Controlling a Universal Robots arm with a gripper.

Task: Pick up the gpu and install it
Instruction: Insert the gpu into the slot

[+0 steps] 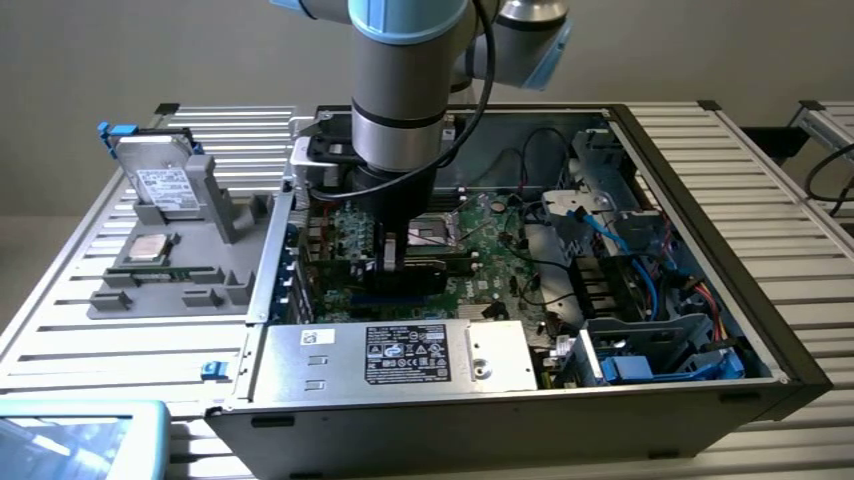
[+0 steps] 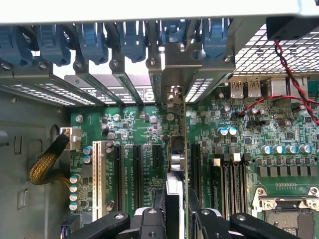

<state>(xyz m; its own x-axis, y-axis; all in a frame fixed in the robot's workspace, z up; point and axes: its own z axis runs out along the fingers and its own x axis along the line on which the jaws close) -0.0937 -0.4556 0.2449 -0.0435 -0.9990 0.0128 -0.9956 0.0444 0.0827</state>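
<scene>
Case (image 1: 467, 435) and power supply (image 1: 501, 355) both look like dull grey sheet metal, the supply with a paper-looking sticker, and the table (image 1: 761, 150) is ribbed, satiny aluminium-type slats. Motherboard (image 2: 129, 129) is the usual glossy green board with shiny little metal cans, the slot latches (image 2: 94, 40) look like smooth blue plastic, and the slot covers (image 2: 35, 92) are bare perforated metal. The gpu (image 2: 175, 164) shows a bright metal bracket, the gripper (image 2: 175, 199) is matt black, and the arm (image 1: 400, 80) is brushed-looking silver metal with pale blue plastic caps.
</scene>
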